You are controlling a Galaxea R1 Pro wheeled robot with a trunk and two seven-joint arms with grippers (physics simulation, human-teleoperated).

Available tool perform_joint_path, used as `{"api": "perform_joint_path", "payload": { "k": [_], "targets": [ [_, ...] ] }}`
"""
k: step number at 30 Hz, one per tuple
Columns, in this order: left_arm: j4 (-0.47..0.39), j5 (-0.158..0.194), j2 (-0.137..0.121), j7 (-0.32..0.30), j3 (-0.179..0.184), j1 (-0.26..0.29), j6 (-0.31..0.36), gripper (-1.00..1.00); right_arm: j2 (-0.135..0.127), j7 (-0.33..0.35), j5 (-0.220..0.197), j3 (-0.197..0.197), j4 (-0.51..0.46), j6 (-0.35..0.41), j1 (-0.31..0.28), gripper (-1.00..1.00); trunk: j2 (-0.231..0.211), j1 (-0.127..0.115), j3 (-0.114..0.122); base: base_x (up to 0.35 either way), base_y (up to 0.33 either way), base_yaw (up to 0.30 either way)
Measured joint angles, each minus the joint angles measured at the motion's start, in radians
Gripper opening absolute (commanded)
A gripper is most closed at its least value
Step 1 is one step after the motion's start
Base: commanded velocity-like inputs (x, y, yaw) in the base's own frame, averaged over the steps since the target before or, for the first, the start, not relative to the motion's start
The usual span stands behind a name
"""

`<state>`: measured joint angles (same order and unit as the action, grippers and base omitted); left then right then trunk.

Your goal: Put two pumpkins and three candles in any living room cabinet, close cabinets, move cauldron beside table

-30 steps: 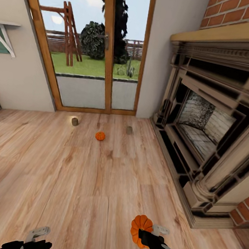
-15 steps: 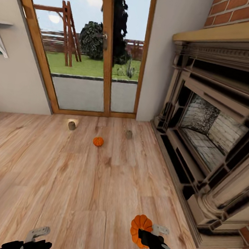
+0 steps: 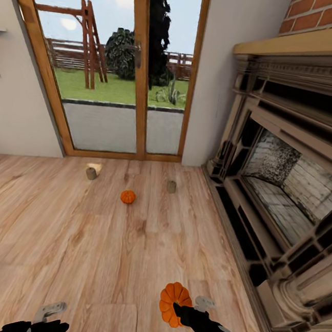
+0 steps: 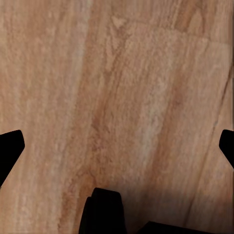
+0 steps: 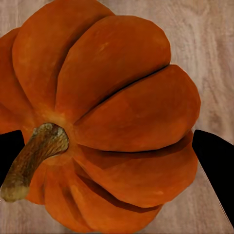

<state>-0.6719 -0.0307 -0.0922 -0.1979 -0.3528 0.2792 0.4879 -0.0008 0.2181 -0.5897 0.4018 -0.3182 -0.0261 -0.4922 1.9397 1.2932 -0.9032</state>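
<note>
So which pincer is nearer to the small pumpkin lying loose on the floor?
Right. The right pincer, gripping the larger pumpkin, sits below and right of the small pumpkin; the left pincer sits farther, lower left.

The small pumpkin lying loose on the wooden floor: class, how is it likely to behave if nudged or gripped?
The small pumpkin looks round and ribbed, so a nudge would probably roll it across the smooth floor. Its rigid-looking shell should hold shape when squeezed. Curved sides could slip unless gripped across the middle.
</note>
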Motion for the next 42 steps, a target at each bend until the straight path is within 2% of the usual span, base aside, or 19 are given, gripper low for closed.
{"api": "perform_joint_path", "payload": {
  "k": [17,42],
  "targets": [
    [0.000,0.000,-0.001,0.000,0.000,0.000,0.000,1.00,0.001,0.003,-0.001,-0.002,0.003,-0.001,0.000,-1.00,0.000,0.000,0.000,0.323,0.024,0.000],
    [0.000,0.000,-0.002,0.000,0.000,0.000,-0.001,1.00,0.001,0.006,-0.001,-0.002,0.003,-0.002,0.000,-1.00,0.000,0.000,0.000,0.317,0.150,0.000]
  ]
}}
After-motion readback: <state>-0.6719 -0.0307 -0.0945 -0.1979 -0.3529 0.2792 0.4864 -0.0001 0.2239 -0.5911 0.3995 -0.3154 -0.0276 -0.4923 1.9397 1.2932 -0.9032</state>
